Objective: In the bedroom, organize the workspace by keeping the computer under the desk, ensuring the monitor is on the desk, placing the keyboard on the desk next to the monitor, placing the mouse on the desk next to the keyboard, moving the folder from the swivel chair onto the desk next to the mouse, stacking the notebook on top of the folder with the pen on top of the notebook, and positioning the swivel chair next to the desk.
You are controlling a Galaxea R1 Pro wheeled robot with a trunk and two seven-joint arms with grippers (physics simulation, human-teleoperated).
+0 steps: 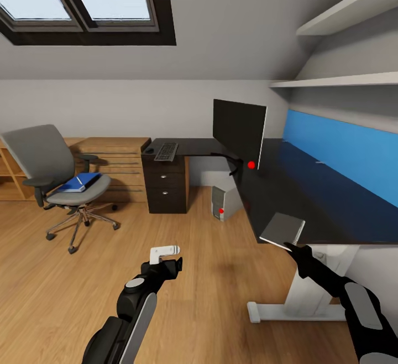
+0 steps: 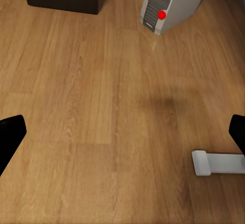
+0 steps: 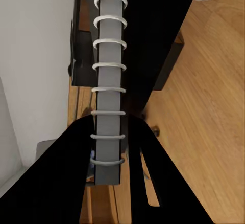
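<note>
Notebook (image 1: 283, 228) sits pinched in our right claw (image 1: 292, 247) at the surface (image 1: 309, 187) edge; beyond it, monitor (image 1: 239, 126) and keyboard (image 1: 166, 151) are up, folder (image 1: 79, 182) still on the chair (image 1: 61, 176). Left claw (image 1: 165, 253) hangs spread.

My left arm reaches forward and low, its end effector (image 1: 164, 257) empty, fingers spread wide apart with a dark fingertip (image 2: 10, 134) at each edge of the wrist view, pointing down. My right arm stretches forward at my right side, forearm angled upward. My right end effector (image 1: 292, 248) has its fingers (image 3: 76, 173) closed tight on what it holds, gripping it edge-on.
</note>
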